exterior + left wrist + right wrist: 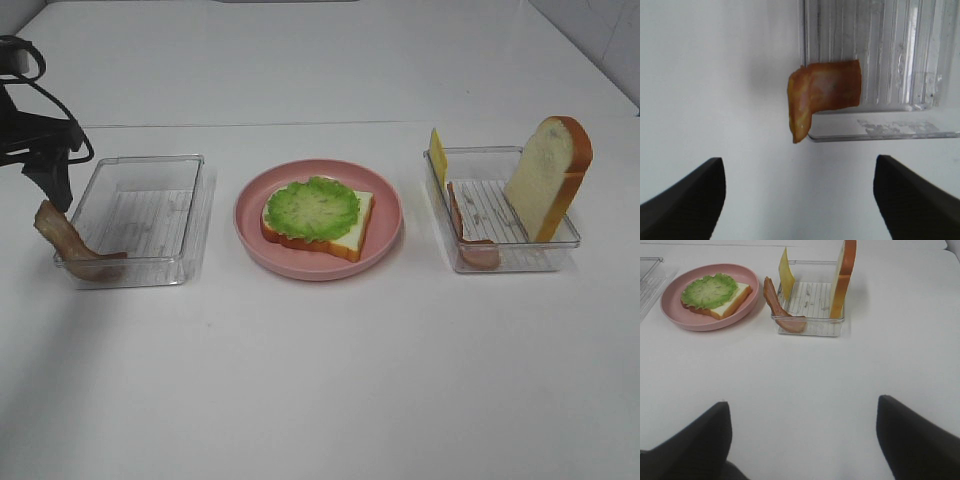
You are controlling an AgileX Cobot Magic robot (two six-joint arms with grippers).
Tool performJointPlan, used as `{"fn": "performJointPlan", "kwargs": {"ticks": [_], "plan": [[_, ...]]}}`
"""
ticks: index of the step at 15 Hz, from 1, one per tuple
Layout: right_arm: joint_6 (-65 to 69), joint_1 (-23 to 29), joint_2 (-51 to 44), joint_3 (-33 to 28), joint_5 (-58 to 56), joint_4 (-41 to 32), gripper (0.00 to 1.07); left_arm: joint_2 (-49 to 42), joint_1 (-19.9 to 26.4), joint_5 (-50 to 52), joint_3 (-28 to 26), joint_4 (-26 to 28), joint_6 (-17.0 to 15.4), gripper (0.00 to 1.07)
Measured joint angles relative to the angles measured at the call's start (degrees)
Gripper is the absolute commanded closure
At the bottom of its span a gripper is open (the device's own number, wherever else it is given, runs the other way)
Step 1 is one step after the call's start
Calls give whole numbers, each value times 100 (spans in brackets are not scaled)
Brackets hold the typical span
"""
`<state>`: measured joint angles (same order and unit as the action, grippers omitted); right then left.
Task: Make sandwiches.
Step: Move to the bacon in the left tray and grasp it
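- Left gripper: jaws wide, empty, close above the bacon.
- Bacon drapes over the left tray's near corner, its long axis crossing the wall.
- Right gripper: wide, empty, well apart; the left arm is nearer.
- Lettuce-topped bread sits on the plate.

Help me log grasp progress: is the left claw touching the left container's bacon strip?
Apart. The left wrist view shows bare white table between the open left claw and the bacon strip.

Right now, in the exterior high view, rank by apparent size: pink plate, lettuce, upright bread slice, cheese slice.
1. pink plate.
2. upright bread slice and lettuce, too alike to rank.
3. cheese slice, seen nearly edge-on.
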<state>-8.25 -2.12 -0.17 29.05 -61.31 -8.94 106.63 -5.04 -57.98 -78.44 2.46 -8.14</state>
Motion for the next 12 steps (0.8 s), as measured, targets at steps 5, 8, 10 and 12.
{"fn": "performJointPlan", "kwargs": {"ticks": [5, 8, 10, 12], "plan": [[0, 0, 0, 0, 0, 0, 32, 378, 0, 642, 34, 132, -17, 39], [0, 0, 0, 0, 0, 0, 32, 625, 0, 837, 34, 206, -17, 42], [0, 0, 0, 0, 0, 0, 32, 791, 0, 928, -57, 206, 0, 44], [0, 0, 0, 0, 0, 0, 32, 882, 0, 1043, -149, 212, 0, 52]]}}
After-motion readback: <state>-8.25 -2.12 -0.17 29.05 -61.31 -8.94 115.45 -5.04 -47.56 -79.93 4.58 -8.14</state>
